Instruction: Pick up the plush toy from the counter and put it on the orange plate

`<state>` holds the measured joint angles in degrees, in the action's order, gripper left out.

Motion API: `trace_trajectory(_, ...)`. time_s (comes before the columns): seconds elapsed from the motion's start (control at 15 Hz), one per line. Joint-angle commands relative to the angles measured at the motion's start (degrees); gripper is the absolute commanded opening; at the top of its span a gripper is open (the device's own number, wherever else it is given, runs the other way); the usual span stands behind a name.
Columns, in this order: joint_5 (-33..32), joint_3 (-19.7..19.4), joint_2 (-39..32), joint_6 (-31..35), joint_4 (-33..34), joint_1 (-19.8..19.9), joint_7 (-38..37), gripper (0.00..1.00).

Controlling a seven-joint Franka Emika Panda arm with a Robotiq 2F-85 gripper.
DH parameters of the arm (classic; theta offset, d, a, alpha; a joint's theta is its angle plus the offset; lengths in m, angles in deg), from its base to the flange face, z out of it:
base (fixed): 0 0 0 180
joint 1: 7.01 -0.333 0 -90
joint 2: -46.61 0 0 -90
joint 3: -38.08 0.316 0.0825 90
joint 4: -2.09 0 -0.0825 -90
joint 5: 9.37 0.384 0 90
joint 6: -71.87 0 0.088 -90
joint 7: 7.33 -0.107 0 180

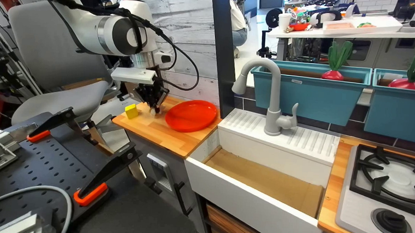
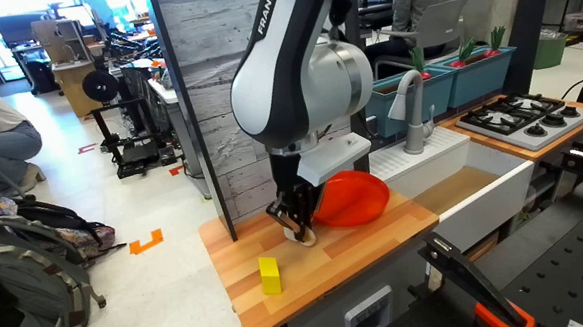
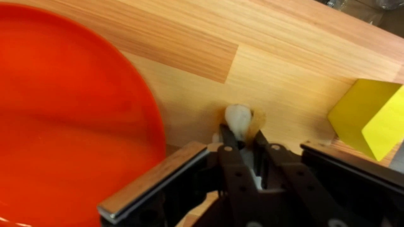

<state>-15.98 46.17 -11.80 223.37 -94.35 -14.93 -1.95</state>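
The plush toy [image 3: 238,119] is a small cream-white and tan lump between my fingertips in the wrist view. My gripper [image 3: 242,128] is closed round it, with one finger against each side. In both exterior views the gripper [image 1: 156,108] [image 2: 301,228] points down at the counter [image 1: 163,133] [image 2: 347,249], and the toy [image 1: 153,111] [image 2: 308,237] shows at its tips, partly hidden by the fingers. The toy is at or just above the wood; I cannot tell which. The orange plate [image 1: 191,116] [image 2: 356,197] lies flat beside the gripper, and fills the left of the wrist view [image 3: 79,110].
A yellow block [image 1: 131,111] [image 2: 270,275] stands on the counter on the gripper's side away from the plate; it shows at the right in the wrist view [image 3: 363,116]. A wooden wall panel [image 2: 239,166] rises behind the counter. The white sink [image 1: 252,209] and grey faucet [image 1: 274,99] stand beyond the plate.
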Motion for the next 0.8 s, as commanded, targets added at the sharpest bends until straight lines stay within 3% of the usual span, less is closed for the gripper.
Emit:
trace_trajectory(0.0, -0.89, -2.44, 5.73, -0.63, -4.35, -2.43, -1.32, 0.04)
trace_trajectory(0.4, -0.35, -5.07, 11.95, 1.57, -7.89, 0.55, -0.54, 0.04)
trace_trajectory(0.73, 0.15, -5.89, 9.97, -0.78, -5.27, 3.83, 0.32, 0.04)
